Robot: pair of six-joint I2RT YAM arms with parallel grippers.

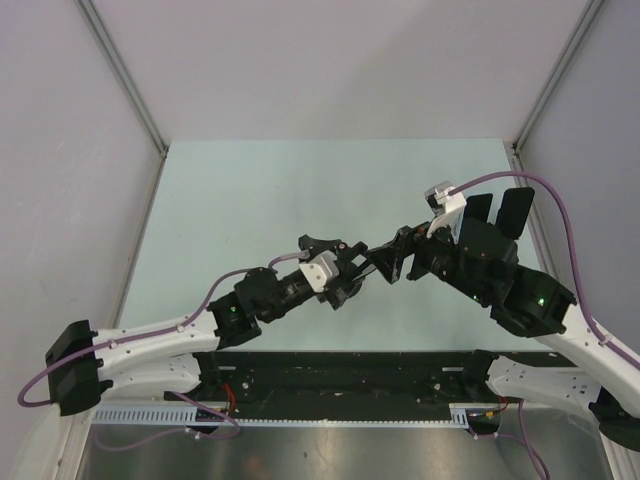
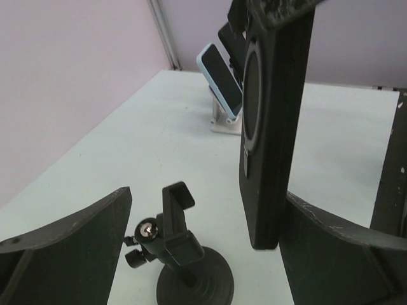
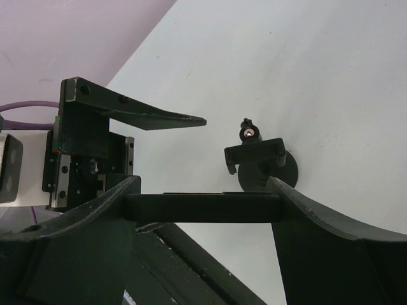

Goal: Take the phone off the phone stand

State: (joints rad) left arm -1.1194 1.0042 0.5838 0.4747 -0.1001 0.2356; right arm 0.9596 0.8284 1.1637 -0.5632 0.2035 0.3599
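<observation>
My right gripper [image 3: 202, 194] is shut on a black phone [image 3: 203, 208], gripping its two long edges. It holds the phone upright in the air, clear of the stand. In the left wrist view the phone [image 2: 273, 127] hangs just right of the black phone stand [image 2: 184, 251], whose clamp is empty. The stand also shows in the right wrist view [image 3: 261, 162], beyond the phone. My left gripper [image 2: 206, 210] is open, with the phone's end between its fingers [image 2: 70, 244] and the stand untouched. In the top view the two grippers meet at mid-table, left [image 1: 348, 266] and right [image 1: 403, 252].
A white-cased phone [image 2: 220, 76] leans on a white stand [image 2: 226, 121] at the back right of the table, with another dark phone [image 2: 232, 39] behind it. The top view shows them near the right wall [image 1: 480, 212]. The enclosure walls surround the pale table [image 1: 260, 200].
</observation>
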